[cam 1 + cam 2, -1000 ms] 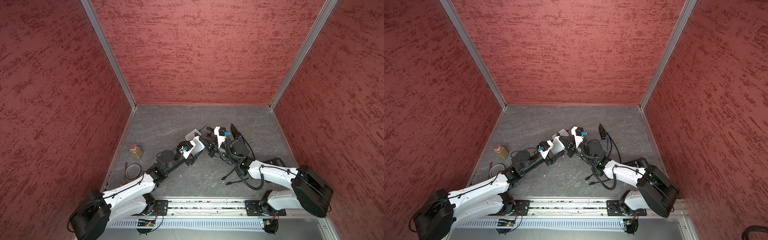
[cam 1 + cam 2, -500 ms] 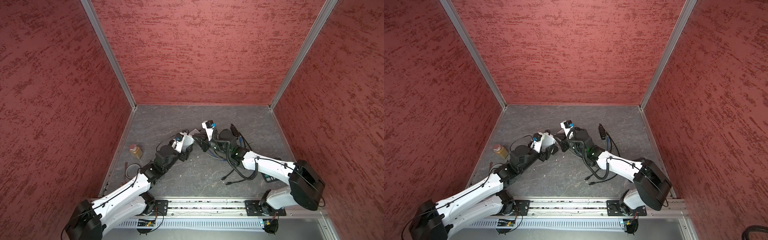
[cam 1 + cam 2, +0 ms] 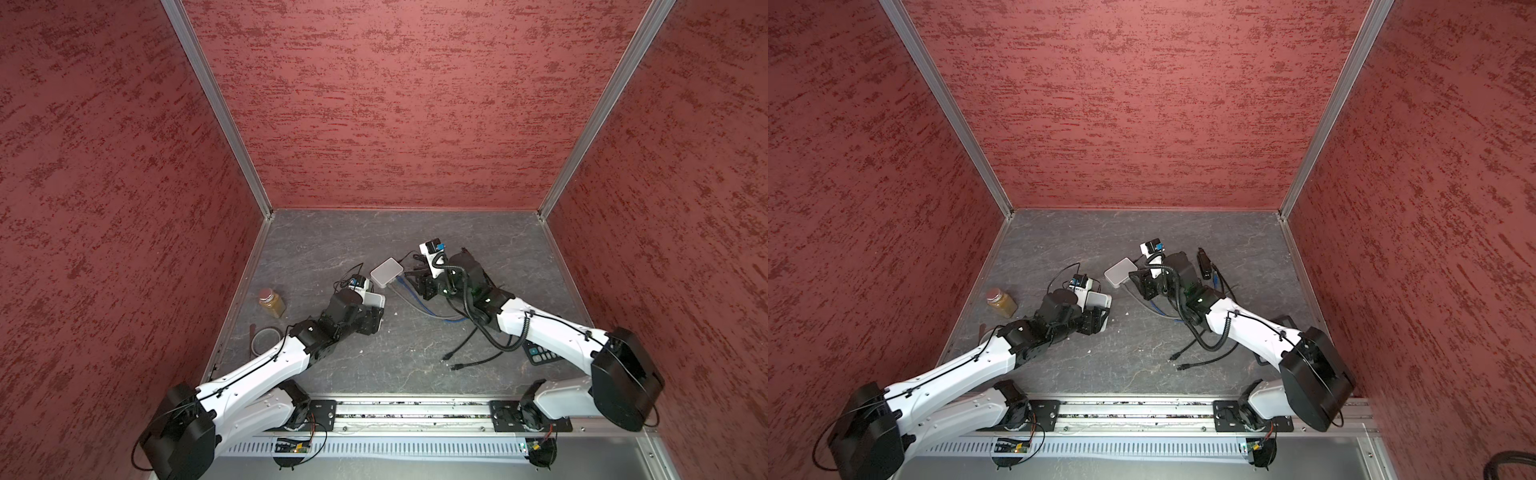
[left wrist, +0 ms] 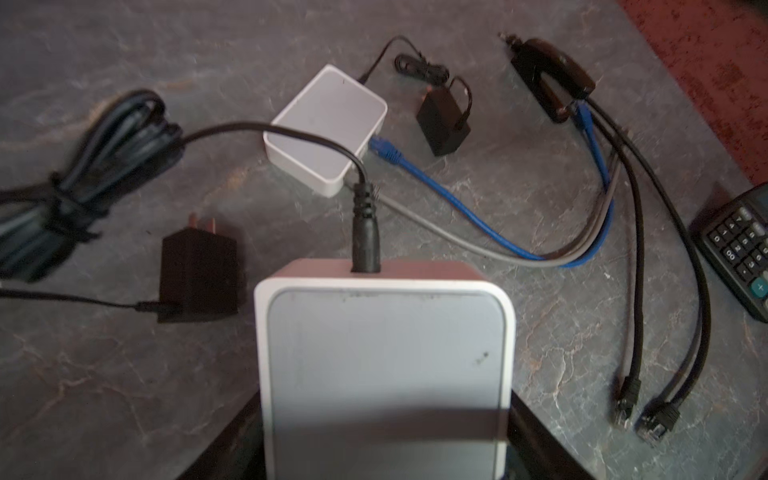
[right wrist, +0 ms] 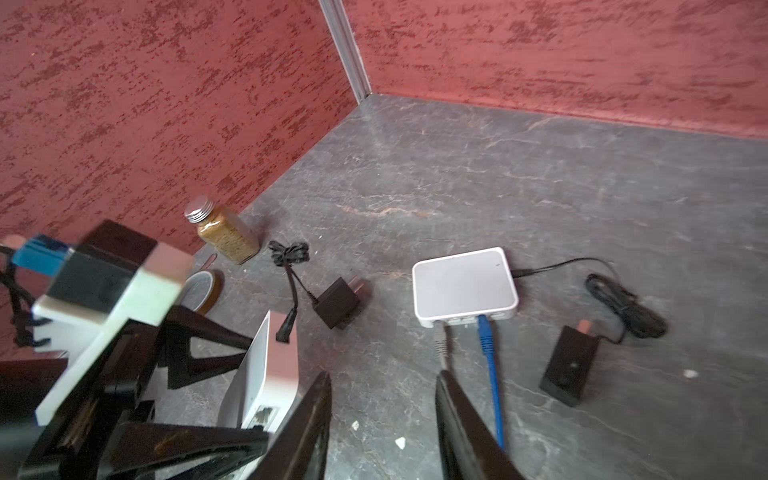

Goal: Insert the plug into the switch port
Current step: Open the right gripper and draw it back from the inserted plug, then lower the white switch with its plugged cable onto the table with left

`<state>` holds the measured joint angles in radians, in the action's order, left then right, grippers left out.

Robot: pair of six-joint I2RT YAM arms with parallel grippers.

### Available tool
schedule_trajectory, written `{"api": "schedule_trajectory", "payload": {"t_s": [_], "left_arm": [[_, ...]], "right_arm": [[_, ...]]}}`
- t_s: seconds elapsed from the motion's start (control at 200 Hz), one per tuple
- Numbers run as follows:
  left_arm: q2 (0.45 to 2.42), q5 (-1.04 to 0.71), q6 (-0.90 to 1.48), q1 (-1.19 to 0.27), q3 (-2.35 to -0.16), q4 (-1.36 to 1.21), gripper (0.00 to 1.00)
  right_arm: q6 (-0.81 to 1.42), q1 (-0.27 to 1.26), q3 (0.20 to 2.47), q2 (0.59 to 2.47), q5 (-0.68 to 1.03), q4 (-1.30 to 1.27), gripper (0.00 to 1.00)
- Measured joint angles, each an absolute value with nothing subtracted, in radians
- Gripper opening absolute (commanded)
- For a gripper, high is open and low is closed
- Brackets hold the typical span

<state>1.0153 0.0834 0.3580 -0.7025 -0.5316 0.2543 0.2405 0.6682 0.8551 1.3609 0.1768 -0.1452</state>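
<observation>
Showing clearly wrist-side: plug (image 4: pixel 365 237) in switch (image 4: pixel 382 365)

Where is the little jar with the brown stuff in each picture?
Both top views: the jar stands on the left of the floor, close to the left wall.
Left wrist view: the jar is not in it.
Right wrist view: the jar stands by the red wall, next to the tape roll.
Shared landmark: the white box with the blue cable shows in every view.
</observation>
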Motion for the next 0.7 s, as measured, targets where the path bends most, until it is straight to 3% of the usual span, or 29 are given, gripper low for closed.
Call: {"api": "schedule_trajectory", "payload": {"t_s": [0.541,0.701], "left_arm": [[1.386,0.037,0.368,-0.746,-0.642,0.345,0.02],[1.483,0.078,0.326,-0.761,-0.720,0.371,0.13]], "right_arm": [[0.149,0.554,0.836,1.335,0.207,-0.100,0.43],[0.149,0.543,0.835,1.346,0.218,-0.100,0.43]]}}
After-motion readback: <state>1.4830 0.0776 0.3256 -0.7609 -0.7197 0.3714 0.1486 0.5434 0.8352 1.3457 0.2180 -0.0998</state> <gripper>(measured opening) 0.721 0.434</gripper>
